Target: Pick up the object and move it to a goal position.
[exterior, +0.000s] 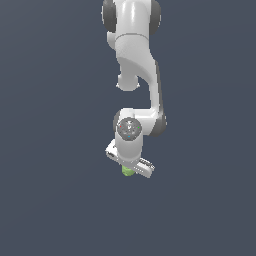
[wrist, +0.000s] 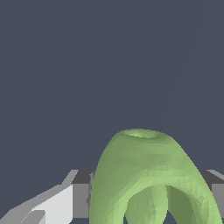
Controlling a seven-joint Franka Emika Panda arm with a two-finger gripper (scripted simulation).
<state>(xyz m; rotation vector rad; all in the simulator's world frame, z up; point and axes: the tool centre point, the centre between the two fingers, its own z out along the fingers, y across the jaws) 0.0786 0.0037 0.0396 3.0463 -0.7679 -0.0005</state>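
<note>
The object (exterior: 128, 171) is a small light-green lumpy thing; only a bit of it shows under the white hand in the exterior view. In the wrist view it (wrist: 151, 175) fills the space between the two fingers, with curved prongs hanging down. My gripper (exterior: 129, 169) points down at the end of the white arm, and its fingers (wrist: 81, 199) press against the object on both sides. The gripper is shut on the object. I cannot tell whether the object rests on the floor or hangs above it.
The white arm (exterior: 137, 75) comes down from the top of the exterior view. Around it is a plain dark blue-grey ground (exterior: 50, 175) with no other objects or marks in view.
</note>
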